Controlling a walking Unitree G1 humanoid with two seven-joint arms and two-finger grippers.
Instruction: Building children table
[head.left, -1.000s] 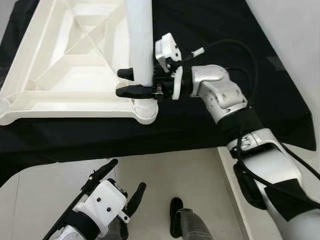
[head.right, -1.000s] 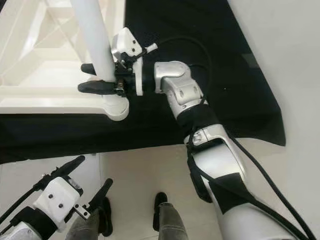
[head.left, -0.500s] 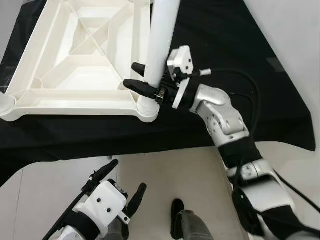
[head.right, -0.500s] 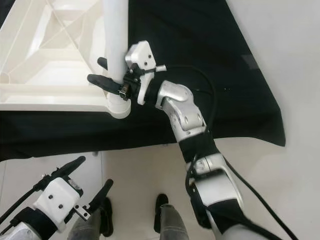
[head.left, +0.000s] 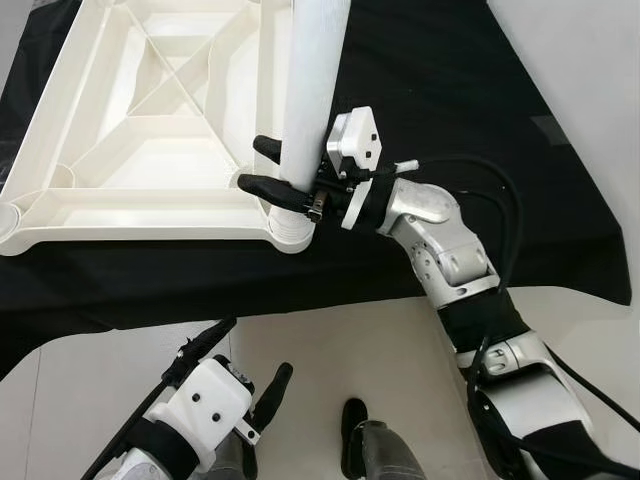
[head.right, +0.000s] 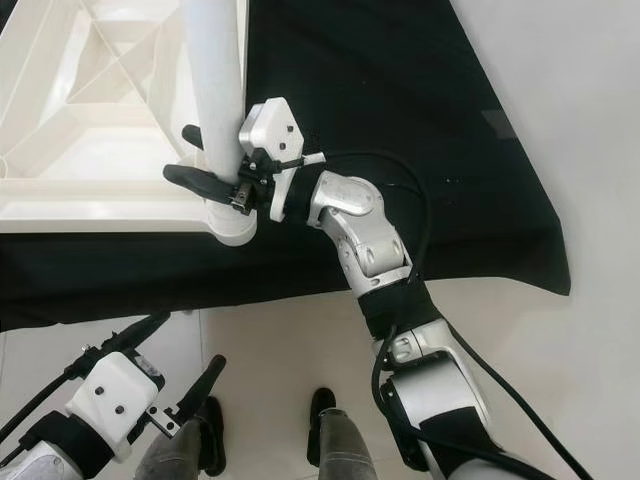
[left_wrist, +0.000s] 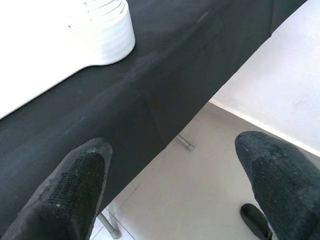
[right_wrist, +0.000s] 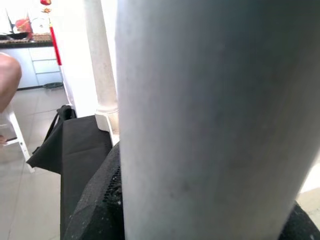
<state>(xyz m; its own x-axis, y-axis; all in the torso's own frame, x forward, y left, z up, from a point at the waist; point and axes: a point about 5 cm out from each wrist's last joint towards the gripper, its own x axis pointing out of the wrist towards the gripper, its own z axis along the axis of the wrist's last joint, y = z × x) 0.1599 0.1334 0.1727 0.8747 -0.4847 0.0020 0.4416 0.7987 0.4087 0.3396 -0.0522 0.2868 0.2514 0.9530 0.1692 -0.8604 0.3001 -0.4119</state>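
White plastic takes up the upper left of my head views: the children's table top lies upside down on a black cloth, its ribbed underside facing up. My right gripper is clenched around the white table leg, low on its shaft, one black finger on each side. The leg stands almost upright with its foot at the round corner socket at the top's nearest right corner, middle of the frame. In the right wrist view the leg looms close, and a second leg stands beyond it.

My left gripper hangs idle at the lower left, fingers spread and grasping nothing, above the tiled floor.

I judge the main risk to be a tilted leg. If I push while it leans, it could jam at the socket rim or lever the light top across the cloth. My grip is low and the shaft is smooth, so the leg might also slip through my fingers.

As for containers, the hollow bays between the ribs hold nothing that I can see.
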